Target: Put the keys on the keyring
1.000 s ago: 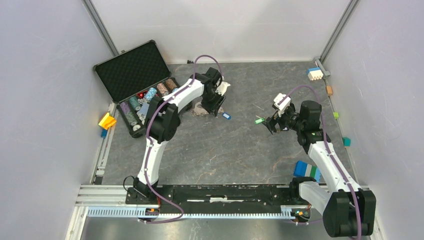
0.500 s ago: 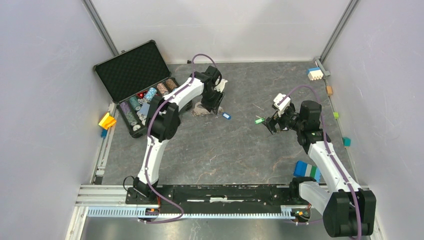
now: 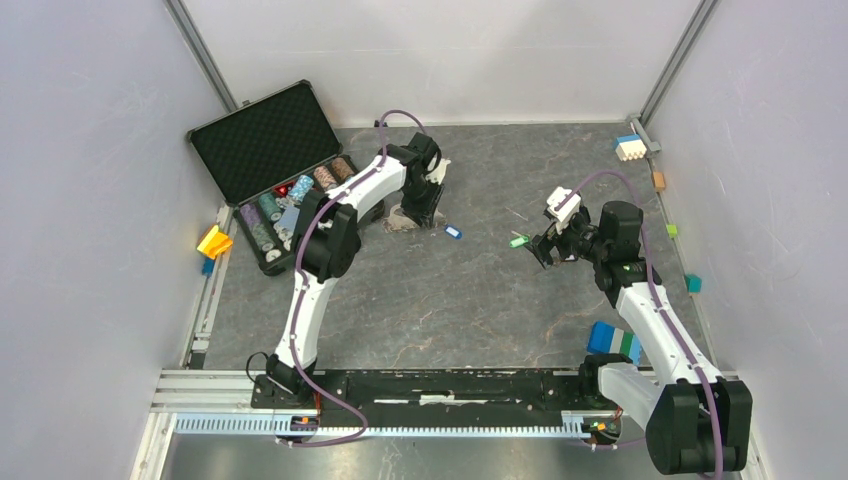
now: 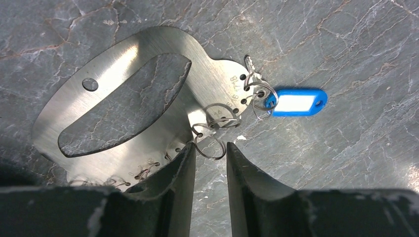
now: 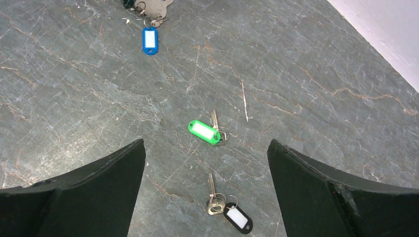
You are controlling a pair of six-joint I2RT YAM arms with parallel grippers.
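The keyring is a flat steel plate (image 4: 207,84) with an oval cut-out and small wire rings along its edge. It lies on the table at the back (image 3: 405,220). The blue-tagged key (image 4: 294,102) hangs on one of these rings. My left gripper (image 4: 211,146) is nearly shut, with a loose wire ring (image 4: 210,148) of the plate between its fingertips. My right gripper (image 5: 205,143) is wide open and empty above the green-tagged key (image 5: 204,132) and the black-tagged key (image 5: 236,217), which both lie loose on the table.
An open black case (image 3: 290,200) of poker chips stands at the back left. Toy blocks lie at the right (image 3: 613,340), the back right (image 3: 628,148) and the left edge (image 3: 213,241). Walls close in three sides.
My left gripper has shifted slightly left and back over the steel plate. The right arm and the keys have not moved.
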